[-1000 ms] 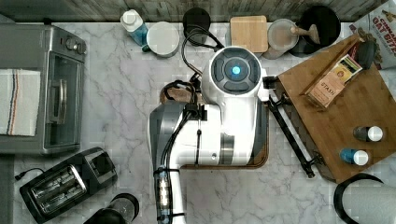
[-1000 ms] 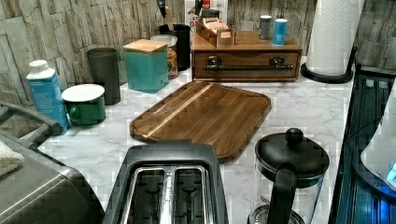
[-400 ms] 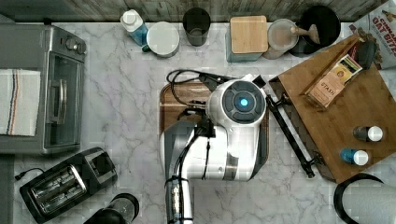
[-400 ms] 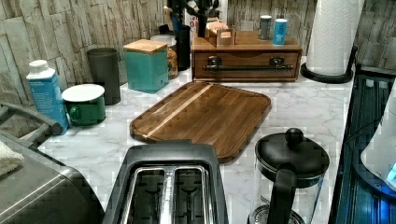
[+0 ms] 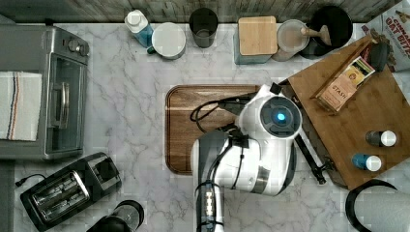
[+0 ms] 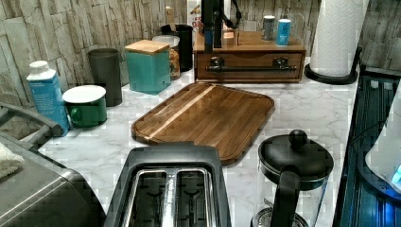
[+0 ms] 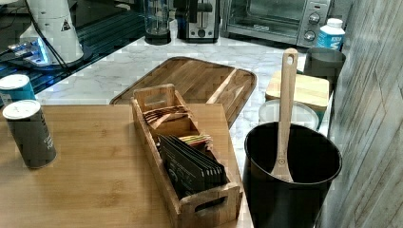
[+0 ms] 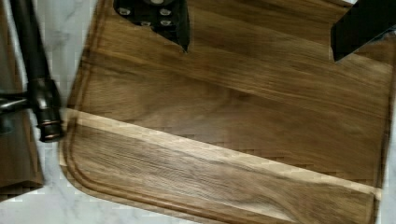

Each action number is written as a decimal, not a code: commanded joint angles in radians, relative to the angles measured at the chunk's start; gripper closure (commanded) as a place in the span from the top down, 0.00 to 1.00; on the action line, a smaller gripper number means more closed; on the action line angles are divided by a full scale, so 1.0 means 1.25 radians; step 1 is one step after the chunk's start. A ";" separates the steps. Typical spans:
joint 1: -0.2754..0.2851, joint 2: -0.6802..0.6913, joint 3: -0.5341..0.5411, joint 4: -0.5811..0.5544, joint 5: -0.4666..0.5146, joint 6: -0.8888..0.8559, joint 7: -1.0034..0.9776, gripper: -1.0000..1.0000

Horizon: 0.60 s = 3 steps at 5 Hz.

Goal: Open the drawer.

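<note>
While the drawer (image 6: 249,67) is sitting fully closed beneath the wooden top panel (image 5: 360,133), the arm (image 5: 246,154) is hanging over the cutting board (image 6: 208,118), at the board's edge nearest the drawer front. In the left view the gripper (image 6: 211,23) is standing upright above the far end of the board, in front of the drawer unit at the left view's left end of the handle (image 6: 253,68); how near it is to the handle cannot be judged there. In the wrist view the two fingers (image 8: 163,16) are standing spread wide with bare board between them, and they are gripping nothing.

The handle is running as a long black bar across the drawer front, held off the wood by two posts, so that fingers can close around it. In the wrist view one end of the handle (image 8: 37,74) is lying off to the side of the fingers, over the strip of marble countertop (image 5: 135,111) between board and drawer; the bar is not yet lying between the fingers. The task is judged to be at the approach step, with the pull not yet begun.

A tea box (image 7: 183,152) and two small bottles (image 5: 374,150) are standing on the top panel, clear of the drawer front. The cutting board is lying directly ahead of the drawer, where an opening drawer would be travelling; whether the drawer will clear it cannot be told.
</note>
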 commanded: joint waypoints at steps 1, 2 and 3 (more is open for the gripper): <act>-0.092 -0.016 -0.096 -0.073 0.061 0.177 -0.297 1.00; -0.111 -0.012 -0.116 -0.096 0.063 0.219 -0.388 1.00; -0.115 -0.005 -0.141 -0.139 0.068 0.310 -0.470 1.00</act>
